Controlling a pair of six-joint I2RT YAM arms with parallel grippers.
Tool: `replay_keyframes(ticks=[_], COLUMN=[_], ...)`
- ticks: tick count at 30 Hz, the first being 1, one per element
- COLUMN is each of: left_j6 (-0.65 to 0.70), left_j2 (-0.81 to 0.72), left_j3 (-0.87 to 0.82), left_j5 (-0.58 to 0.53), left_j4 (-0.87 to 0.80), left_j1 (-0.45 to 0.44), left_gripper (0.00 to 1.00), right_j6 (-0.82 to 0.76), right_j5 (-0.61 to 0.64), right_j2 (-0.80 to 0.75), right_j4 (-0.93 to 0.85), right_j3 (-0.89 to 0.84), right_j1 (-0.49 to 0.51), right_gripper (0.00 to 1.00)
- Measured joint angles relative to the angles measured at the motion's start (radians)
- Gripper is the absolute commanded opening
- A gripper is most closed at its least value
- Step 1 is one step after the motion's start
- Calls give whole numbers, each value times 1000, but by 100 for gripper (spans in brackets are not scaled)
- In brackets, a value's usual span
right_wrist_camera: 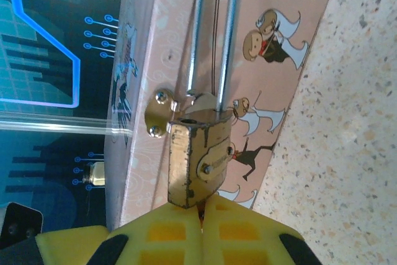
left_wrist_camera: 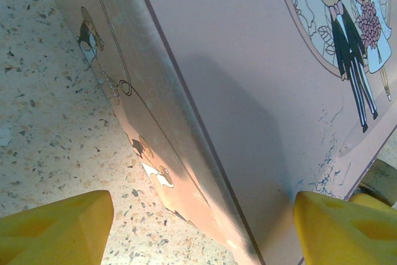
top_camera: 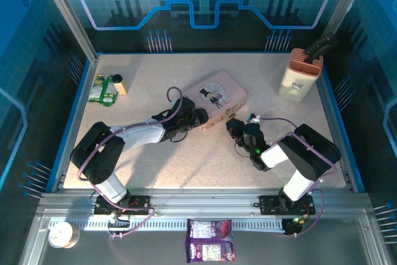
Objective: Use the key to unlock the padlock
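Against pink tin [top_camera: 216, 96], right hand [right_wrist_camera: 200, 223] pinching key [right_wrist_camera: 200, 214] under padlock [right_wrist_camera: 197, 162], left hand [left_wrist_camera: 203, 210] open.

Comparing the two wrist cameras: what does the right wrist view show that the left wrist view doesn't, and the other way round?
Right wrist view: the brass padlock hanging from the hasp of the pink tin, and the right tool shut just below it on a thin dark sliver, apparently the key.
Left wrist view: the bride-and-groom picture on the lid, and the left tool open, its yellow fingers either side of the tin's corner.
Both: the pink tin and the speckled table.
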Motion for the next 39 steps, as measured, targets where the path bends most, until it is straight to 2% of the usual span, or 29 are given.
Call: replay_keyframes(ticks=[7, 14, 22, 30, 39], left_j6=[1, 23, 98, 181, 246], left_j2=[-5, -29, -156, -373, -586], left_j3=[-6, -16, -66, -225, -369], left_j5=[0, 0, 4, 0, -24], left_j4=[1, -23, -74, -68, -60], left_j1=[0, 0, 7, 45, 89], left_gripper=[80, 85, 90, 92, 95], right_j6=[-19, -71, -211, -405, -567], right_j5=[0, -19, -81, -103, -66], right_j2=[-40, -167, -407, -629, -698], right_j4=[-36, -151, -435, -789, -1083], right_j3=[-26, -59, -58, -36, 19], right_j1=[-29, -74, -122, -143, -144], right_gripper=[0, 0, 0, 0, 0])
